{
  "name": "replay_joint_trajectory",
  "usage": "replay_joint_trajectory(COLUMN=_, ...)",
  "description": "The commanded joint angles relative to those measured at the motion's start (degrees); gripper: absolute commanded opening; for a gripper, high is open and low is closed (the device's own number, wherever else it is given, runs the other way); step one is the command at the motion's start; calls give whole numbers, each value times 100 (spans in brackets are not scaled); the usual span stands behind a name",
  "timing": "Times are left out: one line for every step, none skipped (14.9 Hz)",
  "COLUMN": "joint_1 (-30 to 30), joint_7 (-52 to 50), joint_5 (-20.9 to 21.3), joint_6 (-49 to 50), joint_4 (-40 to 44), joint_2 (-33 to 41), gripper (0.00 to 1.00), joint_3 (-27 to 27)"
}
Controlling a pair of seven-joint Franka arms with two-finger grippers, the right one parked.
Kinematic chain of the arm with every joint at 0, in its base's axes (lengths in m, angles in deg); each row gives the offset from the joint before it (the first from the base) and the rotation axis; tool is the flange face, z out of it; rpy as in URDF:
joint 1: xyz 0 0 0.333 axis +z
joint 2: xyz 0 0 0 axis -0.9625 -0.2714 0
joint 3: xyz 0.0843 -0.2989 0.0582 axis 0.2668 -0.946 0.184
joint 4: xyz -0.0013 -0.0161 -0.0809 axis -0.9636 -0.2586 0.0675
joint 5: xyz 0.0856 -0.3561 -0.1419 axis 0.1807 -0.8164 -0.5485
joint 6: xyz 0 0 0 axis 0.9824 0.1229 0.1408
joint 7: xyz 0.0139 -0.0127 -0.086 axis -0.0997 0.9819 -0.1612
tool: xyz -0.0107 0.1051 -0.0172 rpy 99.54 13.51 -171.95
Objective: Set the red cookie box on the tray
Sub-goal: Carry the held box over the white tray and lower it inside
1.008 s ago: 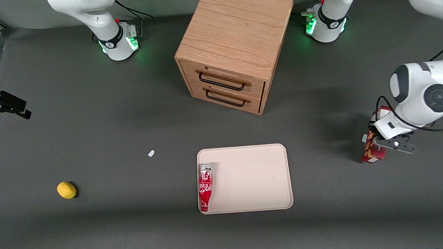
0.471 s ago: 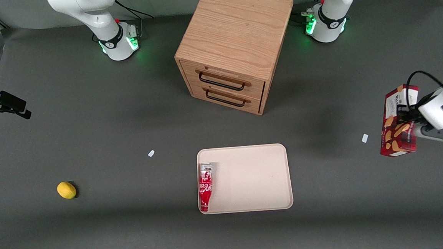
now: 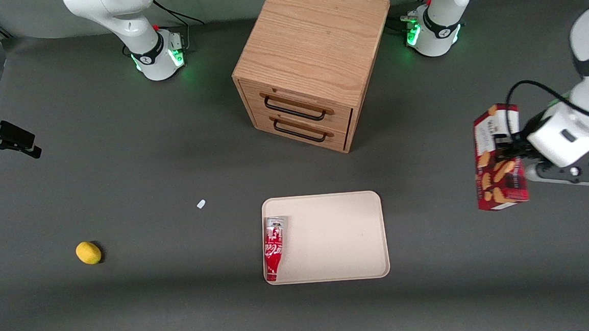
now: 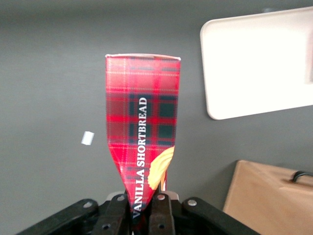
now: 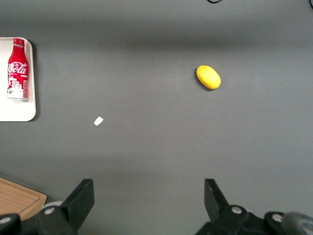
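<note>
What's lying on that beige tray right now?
Only a red Coca-Cola bottle, lying on its side along one edge of the tray. The cookie box is not there yet; the pincer holds it above the table, toward the working arm's end.

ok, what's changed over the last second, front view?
The left gripper, shut on the slim dark-red cardboard cookie box, lifted it off the table, then carried it toward the flat beige tray; the box is not over the tray yet. The red Coca-Cola bottle in the tray, wooden drawer cabinet and yellow lemon stayed put.
</note>
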Motion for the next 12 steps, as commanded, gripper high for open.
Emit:
replay_joint_trajectory(joint_1=-303, joint_7=-991, joint_5=-23, joint_6=-57, joint_4=604, joint_2=-570, gripper=0, joint_3=-245)
replay_joint_trajectory(joint_1=-417, joint_7=-1317, joint_5=-23, joint_6=-241, joint_4=666, joint_2=-737, gripper=0, joint_3=-290)
replay_joint_trajectory(joint_1=-566, joint_7=-1555, joint_5=-5, joint_6=-469, joint_4=710, joint_2=-930, gripper=0, joint_3=-317)
replay_joint_trajectory(joint_1=-698, joint_7=-1740, joint_5=30, joint_6=-723, joint_4=737, joint_2=-1141, gripper=0, joint_3=-317)
replay_joint_trajectory(joint_1=-813, joint_7=-1898, joint_5=91, joint_6=-1022, joint_4=737, joint_2=-1352, gripper=0, joint_3=-317)
replay_joint_trajectory(joint_1=-909, joint_7=-2022, joint_5=248, joint_6=-1312, joint_4=737, joint_2=-1563, gripper=0, joint_3=-317)
replay_joint_trajectory(joint_1=-1024, joint_7=-2136, joint_5=415, joint_6=-1558, joint_4=746, joint_2=-1765, gripper=0, joint_3=-317)
replay_joint_trajectory(joint_1=-1146, joint_7=-2302, joint_5=565, joint_6=-1787, joint_4=772, joint_2=-1967, gripper=0, joint_3=-308)
replay_joint_trajectory(joint_1=-1270, joint_7=-2487, joint_5=740, joint_6=-1989, joint_4=833, joint_2=-2196, gripper=0, joint_3=-308)
replay_joint_trajectory(joint_1=-1384, joint_7=-2698, joint_5=951, joint_6=-2122, joint_4=877, joint_2=-2398, gripper=0, joint_3=-308)
replay_joint_trajectory(joint_1=-1481, joint_7=-2874, joint_5=1153, joint_6=-2254, joint_4=913, joint_2=-2600, gripper=0, joint_3=-308)
replay_joint_trajectory(joint_1=-1543, joint_7=-2980, joint_5=1260, joint_6=-2412, joint_4=904, joint_2=-2733, gripper=0, joint_3=-308)
